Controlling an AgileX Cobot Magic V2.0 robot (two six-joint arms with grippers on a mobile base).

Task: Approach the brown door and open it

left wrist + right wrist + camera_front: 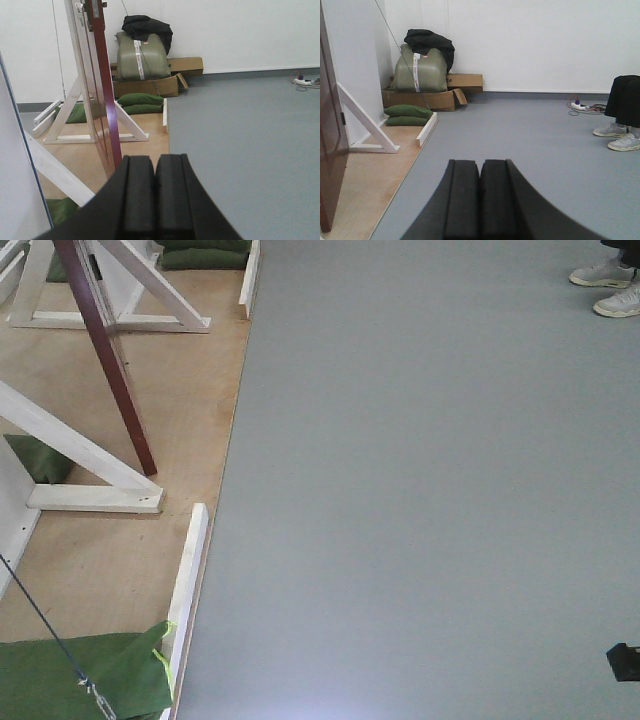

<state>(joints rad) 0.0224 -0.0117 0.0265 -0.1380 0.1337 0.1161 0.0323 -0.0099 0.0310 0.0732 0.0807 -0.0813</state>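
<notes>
Jaws closed, empty: left gripper (156, 165), right gripper (480, 169); cardboard box (437, 100) holds olive case (420, 72).

The broad grey floor (420, 490) lay open to the right. On the left, the glossy reddish-brown wooden door (108, 355) stood edge-on among slanted white wooden braces (80, 450) and green sandbags (120, 670), blocking passage there.

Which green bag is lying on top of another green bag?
The upper green bag of the stacked pair in front of the cardboard box. It rests on the lower bag, which lies flat underneath.
</notes>
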